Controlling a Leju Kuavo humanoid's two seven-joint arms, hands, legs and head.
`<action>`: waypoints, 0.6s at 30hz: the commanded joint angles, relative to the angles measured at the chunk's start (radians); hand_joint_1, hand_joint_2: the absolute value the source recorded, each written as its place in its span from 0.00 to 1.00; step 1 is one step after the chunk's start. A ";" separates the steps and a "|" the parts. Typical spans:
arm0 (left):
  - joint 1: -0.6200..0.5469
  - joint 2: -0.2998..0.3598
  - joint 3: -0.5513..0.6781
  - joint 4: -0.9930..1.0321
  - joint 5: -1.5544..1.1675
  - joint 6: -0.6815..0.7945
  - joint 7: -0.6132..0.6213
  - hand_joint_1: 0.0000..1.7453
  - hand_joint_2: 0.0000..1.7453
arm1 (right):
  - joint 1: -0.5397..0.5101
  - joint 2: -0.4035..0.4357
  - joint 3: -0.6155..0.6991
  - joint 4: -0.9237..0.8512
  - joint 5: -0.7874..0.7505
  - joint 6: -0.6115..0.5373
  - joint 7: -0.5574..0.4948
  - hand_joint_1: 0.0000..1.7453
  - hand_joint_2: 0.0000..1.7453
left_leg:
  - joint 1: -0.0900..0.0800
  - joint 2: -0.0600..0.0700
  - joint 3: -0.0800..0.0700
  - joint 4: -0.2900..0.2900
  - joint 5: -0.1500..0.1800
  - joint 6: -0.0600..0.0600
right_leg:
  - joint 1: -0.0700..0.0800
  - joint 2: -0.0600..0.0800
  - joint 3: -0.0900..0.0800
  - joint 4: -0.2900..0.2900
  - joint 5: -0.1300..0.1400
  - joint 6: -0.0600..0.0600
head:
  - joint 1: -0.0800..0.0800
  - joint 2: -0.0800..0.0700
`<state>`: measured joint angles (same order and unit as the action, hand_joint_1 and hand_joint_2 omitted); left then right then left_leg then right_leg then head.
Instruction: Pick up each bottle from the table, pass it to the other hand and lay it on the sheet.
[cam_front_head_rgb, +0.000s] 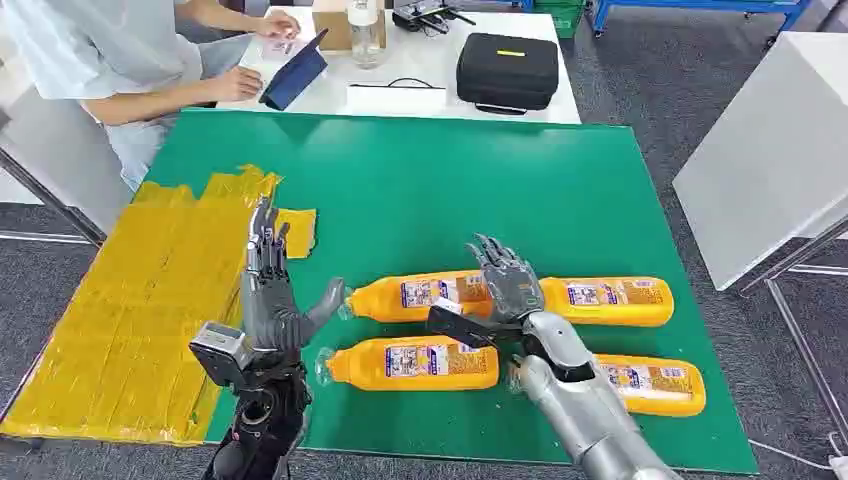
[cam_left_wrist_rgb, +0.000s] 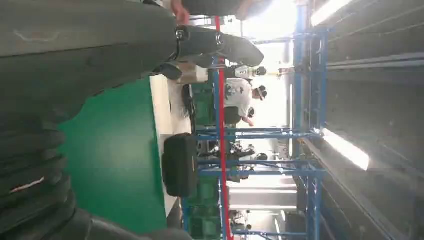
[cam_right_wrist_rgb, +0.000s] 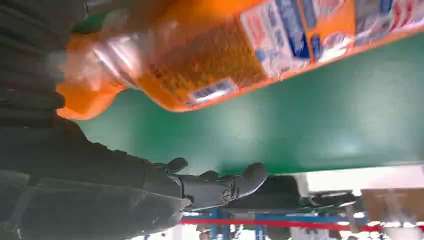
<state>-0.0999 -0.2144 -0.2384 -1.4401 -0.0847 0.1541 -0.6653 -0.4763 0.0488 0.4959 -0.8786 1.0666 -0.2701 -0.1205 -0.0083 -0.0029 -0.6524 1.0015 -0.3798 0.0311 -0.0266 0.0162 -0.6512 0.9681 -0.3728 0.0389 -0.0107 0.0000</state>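
Orange plastic dominates the head view: four long, smooth orange juice bottles lie on their sides on the flat green table mat (cam_front_head_rgb: 450, 180). The right hand (cam_front_head_rgb: 505, 290), silver-armed with dark ribbed fingers, hovers spread wide over the gap between the upper-left orange bottle (cam_front_head_rgb: 415, 296) and the upper-right orange bottle (cam_front_head_rgb: 615, 301), holding nothing that I can see. Just below its thumb lies the lower-left orange bottle (cam_front_head_rgb: 410, 364), and beside its forearm the lower-right orange bottle (cam_front_head_rgb: 650, 384). The left hand (cam_front_head_rgb: 270, 290) stands upright, fingers straight and apart, empty, its thumb near the clear cap of the upper-left bottle. Beyond its fingers spreads the crinkled yellow taped sheet (cam_front_head_rgb: 120, 300), bare of bottles. Farther off, a person in a pale shirt (cam_front_head_rgb: 110, 60) sits at a white table with a black zipped case (cam_front_head_rgb: 507, 70).

From the left wrist, the grey ribbed cover and dark fingers (cam_left_wrist_rgb: 220, 45) reach over the green mat toward the black case.

From the right wrist, a glossy orange bottle with a blue-and-white label (cam_right_wrist_rgb: 225, 55) lies close by the hand, whose dark fingers (cam_right_wrist_rgb: 220, 187) extend past it, uncurled.
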 joint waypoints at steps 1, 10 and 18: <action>-0.053 0.029 -0.029 0.068 0.006 -0.009 -0.001 0.00 1.00 | -0.124 0.049 0.046 0.248 -0.029 0.053 -0.045 0.00 1.00 | 0.001 0.001 0.005 0.000 -0.002 -0.003 | 0.001 0.000 0.005 0.000 -0.002 -0.003 | 0.000 0.000; -0.099 0.024 -0.043 0.130 0.020 -0.018 -0.002 0.00 1.00 | -0.216 0.096 0.094 0.426 -0.035 0.143 -0.116 0.00 1.00 | 0.000 0.001 0.003 0.000 -0.001 -0.002 | 0.001 0.000 0.003 0.000 -0.001 -0.002 | 0.000 0.000; -0.130 0.019 -0.048 0.160 0.034 -0.024 -0.001 0.00 1.00 | -0.269 0.104 0.137 0.519 -0.024 0.226 -0.105 0.00 1.00 | 0.002 0.000 0.009 0.001 -0.004 -0.004 | 0.002 -0.003 0.008 0.001 -0.004 -0.004 | 0.000 0.000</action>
<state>-0.1615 -0.2144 -0.2647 -1.3844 -0.0626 0.1350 -0.6649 -0.6432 0.1351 0.5513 -0.5676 1.0380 -0.1209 -0.2369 -0.0083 -0.0028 -0.6521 1.0017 -0.3793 0.0311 -0.0266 0.0162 -0.6512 0.9682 -0.3725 0.0389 -0.0111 0.0000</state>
